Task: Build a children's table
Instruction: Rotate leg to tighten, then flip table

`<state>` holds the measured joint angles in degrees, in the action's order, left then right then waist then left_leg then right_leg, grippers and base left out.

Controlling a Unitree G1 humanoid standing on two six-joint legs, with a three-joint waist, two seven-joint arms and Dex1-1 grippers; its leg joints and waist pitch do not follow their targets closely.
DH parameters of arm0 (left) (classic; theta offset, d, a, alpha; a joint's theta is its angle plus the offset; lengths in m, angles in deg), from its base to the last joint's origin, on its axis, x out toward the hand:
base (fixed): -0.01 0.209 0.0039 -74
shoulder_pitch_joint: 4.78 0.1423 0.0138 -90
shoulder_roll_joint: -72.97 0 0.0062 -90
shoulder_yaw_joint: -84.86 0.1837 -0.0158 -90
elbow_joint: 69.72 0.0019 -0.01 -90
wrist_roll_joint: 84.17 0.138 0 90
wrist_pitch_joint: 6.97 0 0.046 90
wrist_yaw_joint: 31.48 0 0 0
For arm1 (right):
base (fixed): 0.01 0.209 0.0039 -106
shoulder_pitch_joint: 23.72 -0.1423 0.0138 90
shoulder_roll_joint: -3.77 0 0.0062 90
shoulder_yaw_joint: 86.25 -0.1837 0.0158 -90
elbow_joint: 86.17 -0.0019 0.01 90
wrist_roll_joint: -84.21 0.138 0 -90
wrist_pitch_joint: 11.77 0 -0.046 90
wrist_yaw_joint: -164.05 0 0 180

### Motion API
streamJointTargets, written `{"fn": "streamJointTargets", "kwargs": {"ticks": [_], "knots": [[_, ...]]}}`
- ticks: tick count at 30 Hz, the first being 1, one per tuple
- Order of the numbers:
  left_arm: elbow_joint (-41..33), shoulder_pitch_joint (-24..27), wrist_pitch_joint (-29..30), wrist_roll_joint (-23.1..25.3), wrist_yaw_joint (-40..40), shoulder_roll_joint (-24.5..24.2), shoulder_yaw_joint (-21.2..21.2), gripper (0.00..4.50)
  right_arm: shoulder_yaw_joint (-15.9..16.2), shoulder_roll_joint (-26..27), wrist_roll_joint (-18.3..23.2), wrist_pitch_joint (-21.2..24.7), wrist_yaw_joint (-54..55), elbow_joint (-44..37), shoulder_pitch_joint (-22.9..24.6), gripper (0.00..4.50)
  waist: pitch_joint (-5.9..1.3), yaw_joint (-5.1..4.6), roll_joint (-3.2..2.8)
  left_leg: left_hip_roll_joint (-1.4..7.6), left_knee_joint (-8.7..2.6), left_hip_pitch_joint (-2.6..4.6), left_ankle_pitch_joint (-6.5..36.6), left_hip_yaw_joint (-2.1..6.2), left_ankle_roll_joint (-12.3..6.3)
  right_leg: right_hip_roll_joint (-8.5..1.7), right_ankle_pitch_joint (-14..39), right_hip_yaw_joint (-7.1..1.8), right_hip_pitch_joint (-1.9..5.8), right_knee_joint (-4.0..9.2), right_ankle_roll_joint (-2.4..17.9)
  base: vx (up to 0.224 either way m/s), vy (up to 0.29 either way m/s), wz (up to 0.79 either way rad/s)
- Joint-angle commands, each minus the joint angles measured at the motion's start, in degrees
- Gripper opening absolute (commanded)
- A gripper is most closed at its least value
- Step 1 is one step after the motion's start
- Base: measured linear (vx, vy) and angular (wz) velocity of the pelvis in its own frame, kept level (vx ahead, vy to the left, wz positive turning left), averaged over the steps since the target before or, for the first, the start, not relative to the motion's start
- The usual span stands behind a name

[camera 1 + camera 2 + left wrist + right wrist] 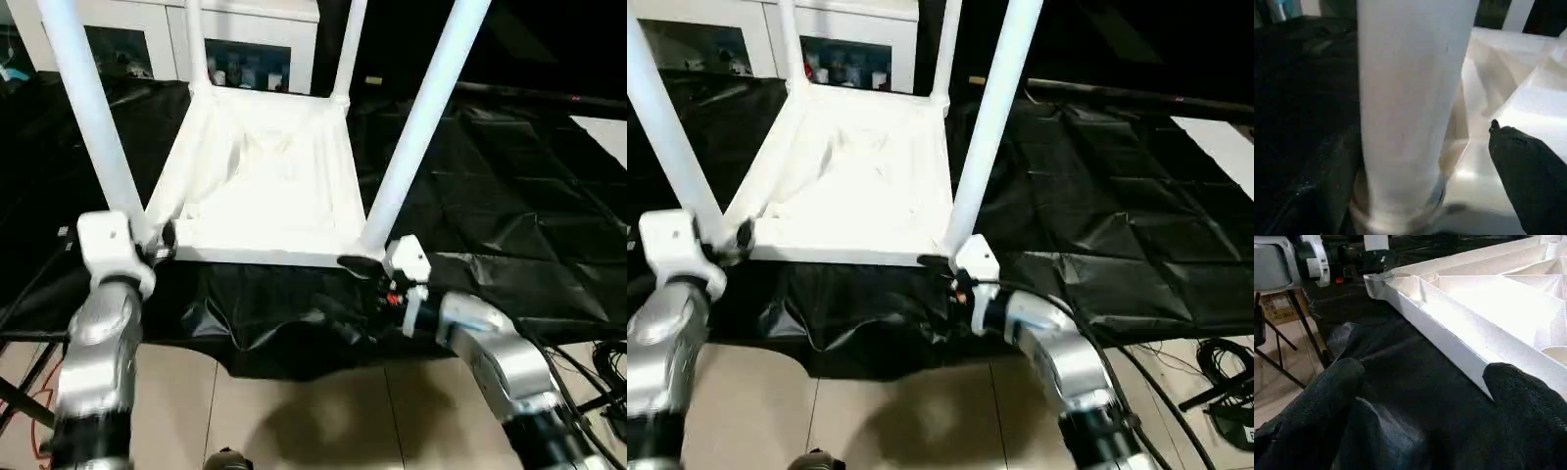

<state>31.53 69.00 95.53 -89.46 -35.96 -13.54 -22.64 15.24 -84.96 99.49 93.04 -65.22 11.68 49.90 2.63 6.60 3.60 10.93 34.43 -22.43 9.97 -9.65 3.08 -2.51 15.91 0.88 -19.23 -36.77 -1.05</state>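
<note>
The children's table top [265,186] lies upside down on a black sheet, its ribbed underside [1488,298] facing up. Four white legs stand in its corner sockets: near left [93,117], near right [421,127], far left [196,44] and far right [350,49]. My left gripper [1420,134] is open around the base of the near-left leg [1410,98], one black finger [1528,171] standing clear of the tube. At the near-right corner my right gripper [1425,372] is open, just in front of the top's front edge, with only the black sheet between its fingers.
The black sheet [509,196] covers the work surface and hangs over its front edge. A white cabinet with glass doors [245,39] stands behind. Tiled floor [313,411] lies below, with cables [1225,382] at the right.
</note>
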Motion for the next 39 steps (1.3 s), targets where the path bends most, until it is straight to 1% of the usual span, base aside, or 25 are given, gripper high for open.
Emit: {"fn": "streamJointTargets", "kwargs": {"ticks": [1,2,4,5,6,8,10,11,12,13,17,18,19,20,21,22,23,26,28,29,31,32,34,37,39], "knots": [[0.9,-0.8,-0.2,-0.3,0.6,0.0,0.3,4.46,-0.1,-0.3,-0.4,-0.6,-0.4,0.6,-0.6,4.5,-2.95,0.02,-1.06,2.79,-4.85,2.11,11.1,1.37,1.8,-5.12,-5.8,-1.75,0.27,4.22,9.6,0.0,0.0,0.0],[1.7,-1.5,-0.2,-0.7,0.4,0.0,0.1,4.2,0.1,-0.1,-0.3,-1.0,-1.1,1.2,-1.0,4.5,-2.95,0.02,-1.2,2.81,-4.84,2.02,10.9,1.39,1.82,-5.16,-6.4,-1.77,0.31,4.14,9.6,0.0,0.0,0.0],[3.1,-2.6,-0.3,-1.1,0.3,-0.1,-0.1,4.12,0.7,0.1,-0.6,-1.5,-2.2,2.3,-1.7,4.5,-3.03,-0.06,-1.08,2.67,-4.72,2.01,10.7,1.31,1.69,-5.14,-6.8,-1.8,0.33,4.16,9.8,0.0,0.0,0.0],[4.1,-3.0,-0.3,-0.7,0.9,-0.3,-0.2,3.99,1.1,0.2,-0.8,-1.9,-2.6,3.2,-2.2,4.5,-3.08,0.02,-1.36,2.7,-4.66,2.03,10.4,1.32,1.66,-5.2,-7.5,-1.81,0.31,4.09,10.0,0.0,0.0,0.0],[4.2,-3.1,-0.3,-0.7,1.1,-0.3,-0.4,3.99,1.1,0.3,-0.8,-2.0,-2.6,3.5,-2.4,4.5,-3.08,0.02,-1.36,2.7,-4.66,2.03,10.4,1.32,1.66,-5.2,-7.5,-1.81,0.31,4.09,10.0,0.0,0.0,0.0],[5.2,-3.5,-0.7,-0.5,1.7,-0.5,-0.7,3.73,1.4,0.7,-0.7,-2.4,-3.0,4.8,-3.2,4.5,-3.16,0.02,-1.23,2.77,-4.59,1.99,9.4,1.37,1.43,-5.1,-9.9,-1.69,0.43,3.85,10.3,0.0,0.0,0.0],[5.6,-3.7,-1.0,-0.6,1.8,-0.6,-0.8,3.7,1.6,1.0,-0.9,-2.8,-3.1,5.3,-3.6,4.5,-3.15,-0.01,-1.21,2.7,-4.58,1.94,9.2,1.31,1.26,-5.08,-10.5,-1.72,0.44,3.84,10.3,0.0,0.0,0.0],[6.0,-3.9,-1.0,-0.9,1.9,-0.7,-1.0,3.66,1.7,1.5,-1.1,-3.9,-2.9,6.1,-4.2,4.5,-3.19,0.03,-1.06,2.76,-4.56,2.0,9.3,1.29,1.23,-5.17,-10.2,-1.69,0.43,3.78,10.4,0.0,0.0,0.0],[6.2,-4.0,-1.0,-1.0,2.0,-0.7,-1.1,3.42,1.6,1.7,-1.3,-4.5,-2.8,6.5,-4.4,4.5,-3.19,0.03,-1.06,2.76,-4.56,2.0,9.3,1.29,1.23,-5.17,-10.2,-1.69,0.43,3.78,10.4,0.0,0.0,0.0],[6.7,-4.4,-1.0,-1.7,2.3,-0.4,-1.9,3.33,1.6,2.4,-0.6,-4.4,-3.7,7.1,-4.8,4.5,-3.13,0.02,-1.18,2.82,-4.62,2.02,9.8,1.28,1.4,-5.19,-9.3,-1.73,0.35,3.89,10.5,0.0,0.0,0.0],[6.7,-4.4,-0.7,-2.3,1.4,-0.4,-1.7,3.21,1.8,2.7,0.3,-3.9,-5.2,7.6,-5.1,4.5,-3.03,0.13,-1.13,2.92,-4.83,2.05,10.5,1.33,1.36,-5.2,-8.5,-1.71,0.3,3.96,10.6,0.0,0.0,0.0],[6.4,-4.3,-0.5,-2.6,1.1,-0.3,-1.5,2.93,1.8,2.7,0.3,-4.0,-5.4,7.8,-5.3,4.5,-2.99,0.07,-0.82,2.93,-4.89,1.99,10.6,1.31,1.37,-5.21,-8.1,-1.71,0.37,4.0,10.5,0.0,0.0,0.0],[6.1,-4.2,-0.3,-2.9,0.9,-0.1,-1.3,2.88,1.9,2.7,0.4,-4.0,-5.6,8.0,-5.4,4.5,-3.0,0.13,-0.65,2.91,-4.87,1.99,10.6,1.26,1.3,-5.27,-7.8,-1.71,0.4,4.02,10.5,0.0,0.0,0.0],[5.7,-4.0,0.0,-3.4,0.5,0.2,-1.2,2.84,2.0,2.9,0.4,-4.3,-5.9,8.6,-5.8,4.5,-3.02,0.2,-0.9,2.91,-4.82,2.06,10.5,1.24,1.27,-5.36,-7.5,-1.75,0.3,4.03,10.6,0.0,0.0,0.0],[5.6,-4.0,0.0,-3.5,0.5,0.2,-1.2,2.84,2.0,2.9,0.4,-4.3,-5.9,8.6,-5.8,4.5,-3.02,0.15,-0.93,2.96,-4.84,2.06,10.5,1.25,1.28,-5.36,-7.3,-1.75,0.26,4.04,10.7,0.0,0.0,0.0],[5.6,-4.0,0.0,-3.5,0.5,0.2,-1.2,2.73,2.0,2.9,0.4,-4.3,-5.9,8.6,-5.8,4.5,-2.99,0.18,-0.92,2.95,-4.84,2.08,10.6,1.22,1.3,-5.34,-7.1,-1.76,0.24,4.09,10.7,0.0,0.0,0.0],[5.5,-4.0,0.1,-3.8,0.2,0.3,-1.2,2.51,2.0,3.0,0.4,-4.4,-6.0,8.8,-5.9,4.5,-2.98,0.26,-0.9,2.96,-4.89,2.01,10.4,1.25,1.32,-5.35,-7.1,-1.76,0.29,4.06,10.5,0.0,0.0,0.0],[3.7,-3.8,2.2,-6.4,-0.4,1.9,-1.8,2.43,1.7,3.4,0.3,-4.8,-6.4,9.5,-6.2,4.5,-3.0,0.31,-0.84,3.01,-4.86,2.02,10.1,1.28,1.29,-5.32,-7.7,-1.75,0.23,3.95,10.4,0.0,0.0,0.0],[3.2,-3.8,2.9,-7.3,-0.3,2.3,-2.1,2.32,1.6,3.5,0.3,-4.9,-6.4,9.5,-6.2,4.5,-3.23,0.43,-0.92,2.97,-4.62,1.95,8.3,1.23,1.03,-5.31,-10.4,-1.71,0.35,3.69,10.5,0.0,0.0,0.0],[2.7,-3.9,3.8,-8.2,-0.1,2.8,-2.5,2.31,1.6,3.6,0.3,-5.0,-6.3,9.4,-6.1,4.5,-3.57,0.64,-0.81,2.82,-4.13,1.81,5.2,1.11,0.2,-5.15,-15.1,-1.69,0.49,3.23,10.5,0.0,0.0,0.0],[1.6,-4.3,6.1,-11.3,1.0,4.6,-4.2,2.31,1.4,3.8,0.3,-5.4,-5.9,9.5,-5.9,4.5,-3.56,0.82,-0.94,2.66,-3.94,1.63,3.5,0.98,-0.48,-4.9,-18.5,-1.58,0.32,2.98,10.6,0.0,0.0,0.0],[1.3,-4.7,7.1,-12.9,1.7,5.6,-5.2,2.31,1.2,3.9,0.3,-5.4,-5.8,9.6,-5.8,4.5,-3.58,0.85,-0.86,2.69,-3.91,1.64,3.7,0.95,-0.47,-4.92,-18.8,-1.55,0.4,2.94,10.6,0.0,0.0,0.0],[0.6,-5.2,8.9,-15.2,2.9,7.0,-6.6,2.31,1.0,4.0,0.3,-5.2,-5.2,9.6,-5.7,4.5,-3.42,1.18,-0.66,2.66,-3.91,1.68,5.1,0.8,-0.56,-5.05,-17.2,-1.61,0.35,3.11,11.0,0.0,0.0,0.0],[-1.5,-6.2,11.7,-18.2,4.0,9.4,-7.9,2.31,0.2,4.3,-0.4,-4.7,-2.8,9.8,-5.5,4.5,-3.22,1.3,-0.65,2.77,-4.12,1.63,6.1,0.76,-0.29,-5.17,-13.5,-1.67,0.32,3.37,11.6,0.0,0.0,0.0],[-2.9,-6.4,13.3,-18.9,4.3,10.5,-7.7,2.31,-0.5,4.6,-0.5,-3.3,-1.1,10.6,-5.7,4.5,-3.12,1.34,-0.68,2.73,-4.14,1.67,6.5,0.69,-0.05,-5.16,-11.9,-1.73,0.22,3.52,11.7,0.0,0.0,0.0]]}}
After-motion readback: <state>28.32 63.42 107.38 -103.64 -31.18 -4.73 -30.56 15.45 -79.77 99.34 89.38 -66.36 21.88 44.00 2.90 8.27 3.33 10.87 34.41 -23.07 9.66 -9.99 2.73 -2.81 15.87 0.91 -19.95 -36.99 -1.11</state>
